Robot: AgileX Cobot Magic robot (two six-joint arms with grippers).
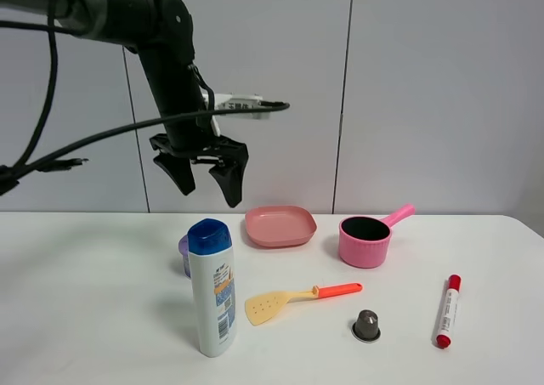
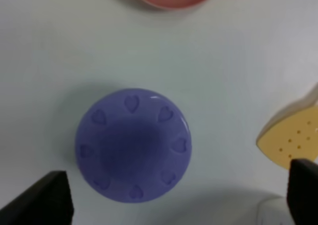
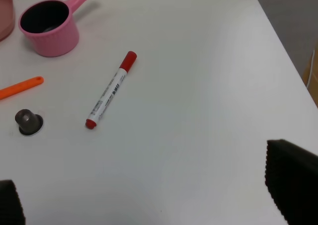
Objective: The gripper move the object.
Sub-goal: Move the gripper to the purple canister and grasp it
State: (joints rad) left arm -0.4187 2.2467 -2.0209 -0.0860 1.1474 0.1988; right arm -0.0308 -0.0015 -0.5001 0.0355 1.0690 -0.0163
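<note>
The short can with the lilac-purple lid stands on the white table, mostly hidden behind the tall white bottle. In the left wrist view the lid shows from above, ringed with small hearts, between the two dark fingertips. My left gripper hangs open and empty well above the can. My right gripper is open and empty over bare table at the right; it does not show in the exterior high view.
A pink plate and a pink saucepan stand behind. A yellow spatula with an orange handle, a grey capsule and a red marker lie in front, right of the bottle.
</note>
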